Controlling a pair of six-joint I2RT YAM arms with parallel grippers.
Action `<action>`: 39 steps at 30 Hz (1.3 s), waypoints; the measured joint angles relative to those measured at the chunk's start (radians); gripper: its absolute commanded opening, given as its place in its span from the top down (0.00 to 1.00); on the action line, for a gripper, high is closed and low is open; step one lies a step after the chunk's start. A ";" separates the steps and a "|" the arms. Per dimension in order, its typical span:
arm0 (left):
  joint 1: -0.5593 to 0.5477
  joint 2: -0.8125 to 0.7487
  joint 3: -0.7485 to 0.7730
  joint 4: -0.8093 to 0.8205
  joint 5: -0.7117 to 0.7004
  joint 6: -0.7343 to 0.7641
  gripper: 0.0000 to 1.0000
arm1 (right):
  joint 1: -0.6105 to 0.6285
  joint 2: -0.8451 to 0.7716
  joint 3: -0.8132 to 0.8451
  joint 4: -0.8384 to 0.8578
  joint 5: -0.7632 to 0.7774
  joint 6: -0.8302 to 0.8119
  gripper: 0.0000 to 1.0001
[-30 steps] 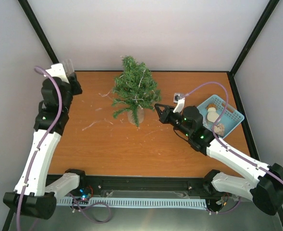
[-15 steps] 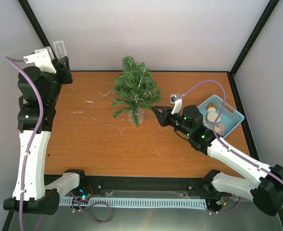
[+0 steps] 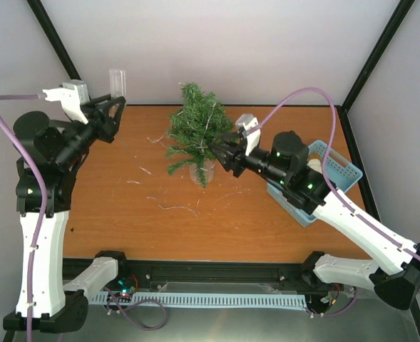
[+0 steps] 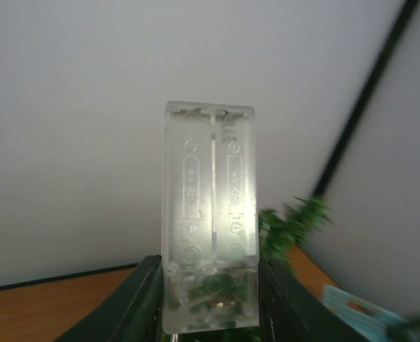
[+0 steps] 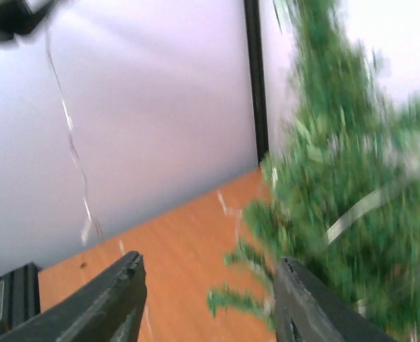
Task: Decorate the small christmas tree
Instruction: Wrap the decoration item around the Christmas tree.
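- Thin wire strand (image 3: 172, 207): lies loose on the orange table (image 3: 124, 235), lower centre of the overhead view, on the near side of the tree.
- Right gripper (image 3: 219, 151): centre of frame. In its wrist view the fingers (image 5: 120, 303) stand parted with nothing between them; it is released and empty.
- Small christmas tree (image 3: 199, 132): upper centre of the table, upright, with its long axis vertical. It stands immediately frame-left of the right gripper's tips, at branch level. Whether the tips touch the needles cannot be told. A silvery strand (image 5: 359, 208) already crosses the branches.
- Light blue basket (image 3: 346, 171): right of frame, partly under the right arm.
- Left gripper (image 3: 104, 117): upper left of frame, raised, well apart from the tree. It is clenched on a clear battery box (image 4: 210, 214), which stands upright above the fingers.
- Judgement: the right arm is much the nearer. Any next adjustment of the strand on the tree falls to it, reaching frame-left into the branches.
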 measured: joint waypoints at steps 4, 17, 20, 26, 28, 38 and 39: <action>0.000 -0.048 -0.069 0.034 0.156 -0.047 0.95 | 0.020 0.082 0.174 0.033 -0.025 -0.006 0.46; 0.000 -0.107 -0.320 0.271 0.523 -0.089 0.95 | 0.104 0.401 0.585 0.089 -0.054 0.248 0.38; 0.000 -0.098 -0.348 0.314 0.584 -0.090 0.95 | 0.131 0.435 0.632 0.089 -0.063 0.228 0.33; 0.000 -0.104 -0.394 0.397 0.687 -0.128 0.95 | 0.134 0.430 0.550 0.138 -0.206 0.140 0.29; 0.000 -0.106 -0.401 0.429 0.717 -0.153 0.95 | 0.136 0.430 0.528 0.148 -0.266 0.125 0.30; 0.000 -0.109 -0.433 0.613 0.832 -0.300 0.96 | 0.137 0.415 0.483 0.266 -0.432 0.134 0.44; 0.000 -0.109 -0.439 0.634 0.842 -0.315 0.96 | 0.137 0.415 0.480 0.280 -0.446 0.142 0.44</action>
